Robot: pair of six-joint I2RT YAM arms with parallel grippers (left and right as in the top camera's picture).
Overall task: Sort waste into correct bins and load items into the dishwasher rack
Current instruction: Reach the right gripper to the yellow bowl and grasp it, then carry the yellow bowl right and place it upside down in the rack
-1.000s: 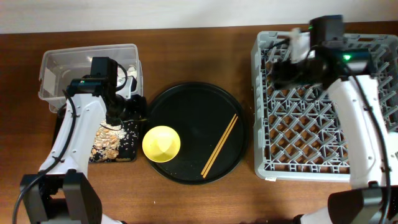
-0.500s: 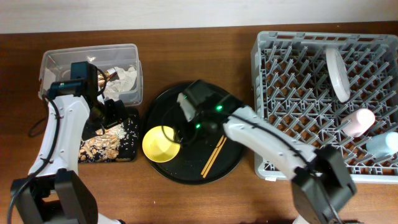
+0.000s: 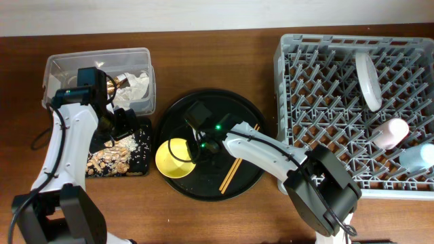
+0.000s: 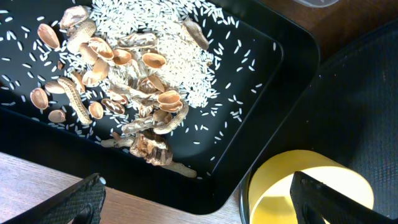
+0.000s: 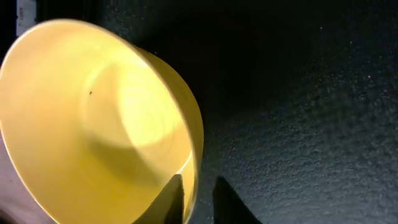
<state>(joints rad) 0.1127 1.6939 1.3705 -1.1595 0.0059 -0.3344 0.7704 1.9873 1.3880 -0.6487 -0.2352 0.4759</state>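
Observation:
The small yellow bowl sits at the left edge of the round black tray. My right gripper is closing on its rim. In the right wrist view one finger is inside the yellow bowl and the other outside, at my right gripper. Wooden chopsticks lie on the round tray. My left gripper hangs open and empty over the near rim of the shallow black tray, which holds food scraps. The clear tub holds tissue and a foil wrapper.
The grey dishwasher rack fills the right side. It holds the pale plate on edge, the pink cup and the blue cup. White rice is scattered in the shallow black tray beside the scraps.
My right arm swung from the rack to the round tray, and its jaws are closing on the yellow bowl's rim. My left gripper opened wide and shifted a little left.

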